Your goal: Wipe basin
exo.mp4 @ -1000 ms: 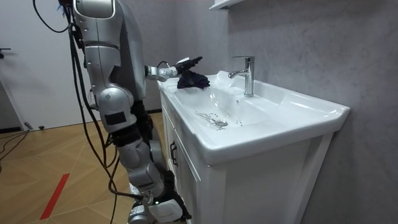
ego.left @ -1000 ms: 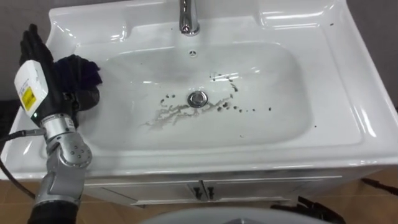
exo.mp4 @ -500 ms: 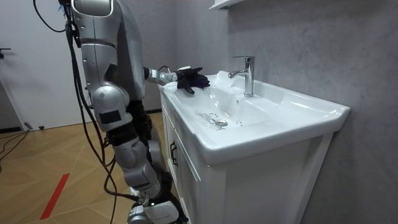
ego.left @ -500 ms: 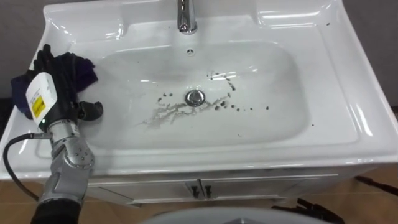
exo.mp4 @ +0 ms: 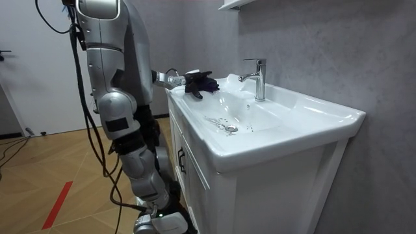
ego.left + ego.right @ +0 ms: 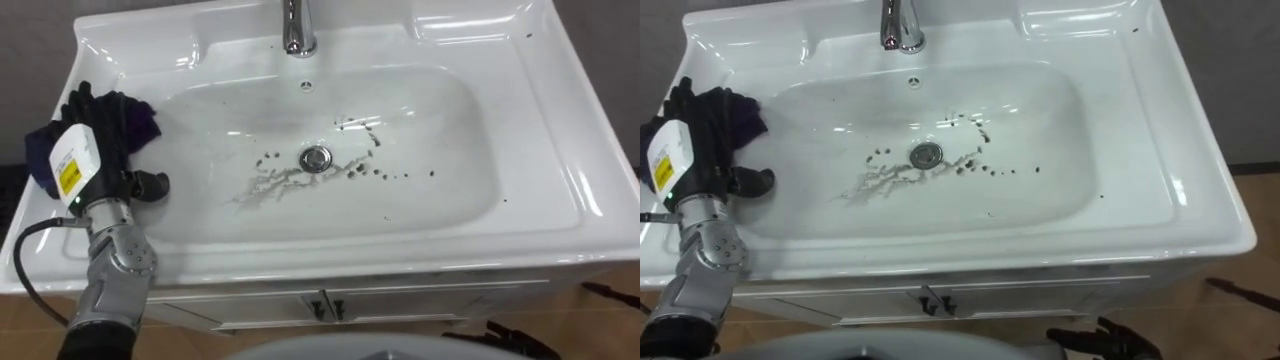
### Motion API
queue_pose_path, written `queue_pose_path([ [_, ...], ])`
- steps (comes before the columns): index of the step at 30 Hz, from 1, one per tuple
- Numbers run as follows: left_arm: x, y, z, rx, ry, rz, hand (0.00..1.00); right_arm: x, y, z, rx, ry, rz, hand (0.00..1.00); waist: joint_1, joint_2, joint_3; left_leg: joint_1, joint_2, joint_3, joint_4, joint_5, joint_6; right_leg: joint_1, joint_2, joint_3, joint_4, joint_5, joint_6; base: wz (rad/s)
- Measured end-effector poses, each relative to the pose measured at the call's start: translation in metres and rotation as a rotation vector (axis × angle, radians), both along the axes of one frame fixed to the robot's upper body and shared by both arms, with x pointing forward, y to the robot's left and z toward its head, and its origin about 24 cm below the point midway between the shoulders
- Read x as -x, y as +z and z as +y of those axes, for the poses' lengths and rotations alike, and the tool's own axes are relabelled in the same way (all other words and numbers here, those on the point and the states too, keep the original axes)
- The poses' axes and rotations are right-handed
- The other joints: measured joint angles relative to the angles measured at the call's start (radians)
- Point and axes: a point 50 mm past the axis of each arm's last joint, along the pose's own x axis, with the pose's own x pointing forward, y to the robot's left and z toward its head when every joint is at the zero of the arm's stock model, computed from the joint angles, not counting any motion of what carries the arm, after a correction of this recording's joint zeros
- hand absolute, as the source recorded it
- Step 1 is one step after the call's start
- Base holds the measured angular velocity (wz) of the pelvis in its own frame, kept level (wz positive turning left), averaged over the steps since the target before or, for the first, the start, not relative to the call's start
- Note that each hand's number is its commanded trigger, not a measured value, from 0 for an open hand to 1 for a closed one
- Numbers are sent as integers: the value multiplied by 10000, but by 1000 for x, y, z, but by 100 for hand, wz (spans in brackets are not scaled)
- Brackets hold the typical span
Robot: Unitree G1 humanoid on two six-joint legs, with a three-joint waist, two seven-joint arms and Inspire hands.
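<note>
White basin (image 6: 540, 150) sits on a white cabinet (image 6: 420, 298) w/ two small handles (image 6: 325, 306) at the front. Dark cloth (image 6: 138, 118) lies on the rim, bunched under the left hand (image 6: 100, 150). Right of the hand, in the bowl: drain (image 6: 316, 157) approx. centre, w/ dark specks (image 6: 385, 176) & a wet smear (image 6: 265, 188) round it. Tap (image 6: 297, 30) stands on the back ledge, beyond & right of the hand.

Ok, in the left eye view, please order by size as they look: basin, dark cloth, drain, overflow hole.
1. basin, largest
2. dark cloth, partly behind the left hand
3. drain
4. overflow hole, smallest
</note>
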Motion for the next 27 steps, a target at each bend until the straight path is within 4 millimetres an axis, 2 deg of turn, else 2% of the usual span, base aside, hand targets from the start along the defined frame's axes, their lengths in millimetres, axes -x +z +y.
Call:
queue_pose_path([
  [15, 1, 0, 1, -77, 128, -142, 0, 4, -1, -1, 131, -82, 199, 0, 30, -96, 6, 95, -3, 64, -80, 6, -8, 10, 3, 117, -13, -1, 1, -1],
  [24, 8, -8, 4, -94, 497, -78, 0, 8, -1, -1, 301, -179, 392, 0, 12, -125, -11, 219, -3, 63, -227, 61, -50, 39, 20, 158, -23, -3, 0, -1],
  [27, 12, -12, 5, -21, 634, -42, 0, 8, -1, -1, 305, -179, 414, 0, 38, -127, -11, 408, -2, 110, -339, 61, -50, 122, 22, 316, -28, -3, 0, -12],
])
